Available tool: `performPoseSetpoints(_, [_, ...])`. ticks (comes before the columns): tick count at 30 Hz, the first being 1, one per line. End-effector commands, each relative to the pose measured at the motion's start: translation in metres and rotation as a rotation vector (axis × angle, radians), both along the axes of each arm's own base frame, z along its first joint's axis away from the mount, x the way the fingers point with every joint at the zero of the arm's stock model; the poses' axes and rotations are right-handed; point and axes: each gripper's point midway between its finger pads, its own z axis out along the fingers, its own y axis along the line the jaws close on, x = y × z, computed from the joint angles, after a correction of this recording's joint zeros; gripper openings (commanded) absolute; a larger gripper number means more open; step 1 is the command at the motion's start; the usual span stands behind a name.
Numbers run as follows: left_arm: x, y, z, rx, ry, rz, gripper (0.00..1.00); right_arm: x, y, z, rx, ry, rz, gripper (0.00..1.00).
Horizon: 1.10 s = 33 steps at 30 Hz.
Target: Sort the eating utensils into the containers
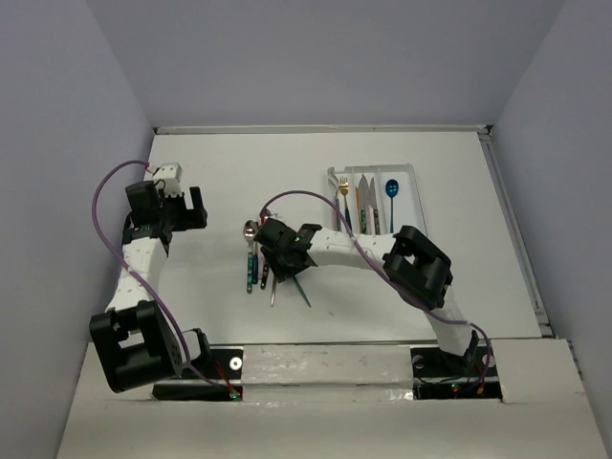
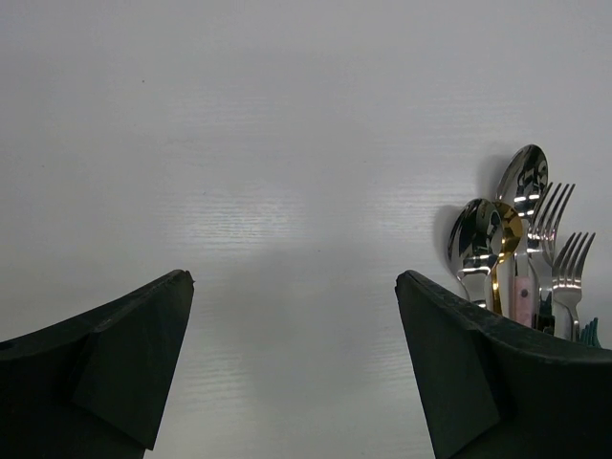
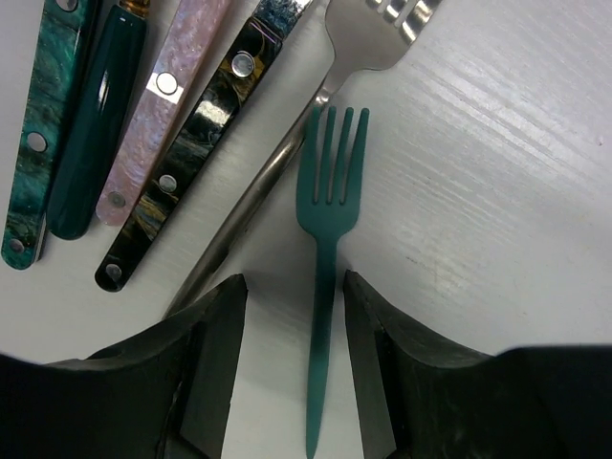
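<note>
Fork first: the teal fork (image 3: 323, 287) lies flat on the table (image 3: 497, 143), and its handle runs straight down between the fingers of your right claw (image 3: 295, 287), with the tines pointing away from the wrist camera. That claw stands about half open. You can see a strip of table on each side of the handle, narrower on the right-of-picture side, so neither finger touches it and the claw holds nothing. Just beside the teal fork, a silver fork (image 3: 287, 153) lies at a slant, its neck almost brushing the teal tines. Beyond it four handles fan out: black marbled (image 3: 182, 163), pink (image 3: 158, 105), dark teal (image 3: 96, 124) and green marbled (image 3: 33, 143). From above, your right arm reaches across to this pile at mid-table, a little left of the tray (image 1: 417, 196) at the back, just right of the middle, which already has a blue spoon (image 1: 391, 189) and some other pieces in it. Your left claw (image 2: 296, 316) hangs fully open over bare table with nothing between its fingers; spoon bowls (image 2: 524, 182) and fork tines show past its right finger.
</note>
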Motion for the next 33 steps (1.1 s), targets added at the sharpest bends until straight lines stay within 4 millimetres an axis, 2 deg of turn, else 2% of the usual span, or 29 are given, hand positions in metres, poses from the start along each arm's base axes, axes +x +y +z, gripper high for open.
performPoseSetpoints(1, [0.002,0.0,0.01,0.003,-0.046,-0.017,0.99,0.008,-0.004,-0.003,-0.046,-0.036,-0.011,0.51])
performPoseSetpoints(4, [0.002,0.001,0.009,0.005,-0.043,-0.014,0.99,0.008,-0.021,-0.013,-0.119,-0.039,-0.029,0.45])
performPoseSetpoints(5, [0.002,0.001,0.01,0.006,-0.044,-0.013,0.99,0.005,-0.028,-0.018,-0.15,-0.032,-0.037,0.35])
performPoseSetpoints(8, [0.002,0.002,0.011,0.007,-0.05,-0.011,0.99,-0.002,-0.048,-0.029,-0.2,-0.021,-0.068,0.19])
performPoseSetpoints(9, [0.002,0.002,0.011,0.007,-0.05,-0.013,0.99,-0.007,-0.056,-0.035,-0.217,-0.009,-0.075,0.11])
performPoseSetpoints(11, [0.002,0.002,0.011,0.007,-0.049,-0.011,0.99,-0.01,-0.06,-0.034,-0.214,-0.002,-0.091,0.05])
performPoseSetpoints(13, [0.002,0.002,0.01,0.006,-0.044,-0.011,0.99,-0.01,-0.06,-0.027,-0.198,-0.007,-0.099,0.0])
performPoseSetpoints(15, [0.002,0.002,0.01,0.006,-0.046,-0.012,0.99,-0.01,-0.057,-0.017,-0.176,-0.013,-0.078,0.0])
performPoseSetpoints(17, [0.002,0.002,0.009,0.002,-0.045,-0.013,0.99,-0.005,-0.051,0.011,-0.126,-0.056,-0.047,0.0])
performPoseSetpoints(18, [0.002,0.002,0.008,0.001,-0.044,-0.014,0.99,0.0,-0.049,0.025,-0.107,-0.094,-0.038,0.0])
performPoseSetpoints(19, [0.002,0.002,0.008,0.001,-0.044,-0.016,0.99,0.006,-0.046,0.057,-0.053,-0.151,-0.031,0.0])
performPoseSetpoints(21, [0.003,0.0,0.004,-0.001,-0.037,-0.025,0.99,0.033,-0.047,0.1,0.032,-0.248,-0.032,0.0])
performPoseSetpoints(22, [0.003,0.0,0.002,-0.004,-0.029,-0.029,0.99,0.047,-0.046,0.139,0.127,-0.328,-0.029,0.0])
performPoseSetpoints(24, [0.004,0.0,-0.001,-0.006,-0.022,-0.031,0.99,0.07,-0.063,0.164,0.175,-0.389,-0.067,0.0])
performPoseSetpoints(25, [0.004,0.0,-0.001,-0.006,-0.02,-0.029,0.99,0.1,-0.092,0.174,0.179,-0.425,-0.152,0.0])
performPoseSetpoints(27, [0.003,0.0,-0.003,-0.007,-0.016,-0.031,0.99,0.131,-0.123,0.196,0.235,-0.484,-0.251,0.0])
performPoseSetpoints(28, [0.004,0.0,-0.003,-0.007,-0.018,-0.031,0.99,0.152,-0.153,0.192,0.231,-0.496,-0.347,0.0])
performPoseSetpoints(30, [0.004,0.0,-0.002,-0.01,-0.018,-0.033,0.99,0.172,-0.17,0.195,0.254,-0.535,-0.422,0.0])
performPoseSetpoints(33, [0.004,0.0,-0.002,-0.007,-0.018,-0.034,0.99,0.182,-0.167,0.189,0.267,-0.521,-0.409,0.0])
